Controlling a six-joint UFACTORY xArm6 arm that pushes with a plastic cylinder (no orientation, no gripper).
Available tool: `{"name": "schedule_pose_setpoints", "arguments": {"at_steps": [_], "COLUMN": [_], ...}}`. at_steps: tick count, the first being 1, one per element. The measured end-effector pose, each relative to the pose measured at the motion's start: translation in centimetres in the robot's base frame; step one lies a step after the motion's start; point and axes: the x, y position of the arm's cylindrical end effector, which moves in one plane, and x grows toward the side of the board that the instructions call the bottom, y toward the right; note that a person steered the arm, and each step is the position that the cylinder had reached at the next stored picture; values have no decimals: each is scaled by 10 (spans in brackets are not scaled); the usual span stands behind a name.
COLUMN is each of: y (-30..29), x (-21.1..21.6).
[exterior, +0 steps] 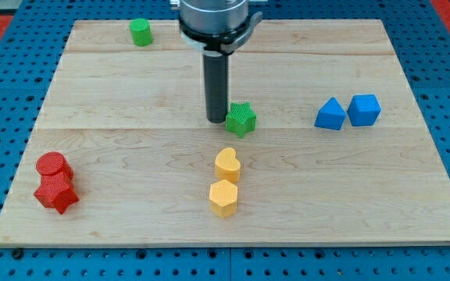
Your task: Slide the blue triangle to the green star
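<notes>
The blue triangle lies on the wooden board at the view's right, touching a blue cube on its right side. The green star sits near the board's middle. My tip rests on the board right against the green star's left side. The blue triangle is well off to the right of my tip, with the green star between them.
A green cylinder stands at the top left. A yellow heart and a yellow hexagon sit below the green star. A red cylinder and a red star sit at the bottom left. The board's edge borders blue pegboard.
</notes>
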Motion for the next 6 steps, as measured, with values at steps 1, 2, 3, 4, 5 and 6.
{"name": "schedule_pose_setpoints", "arguments": {"at_steps": [1,2,3,4,5,6], "y": [32,92,112,178,239,223], "x": [26,10,14,65,48,8]}}
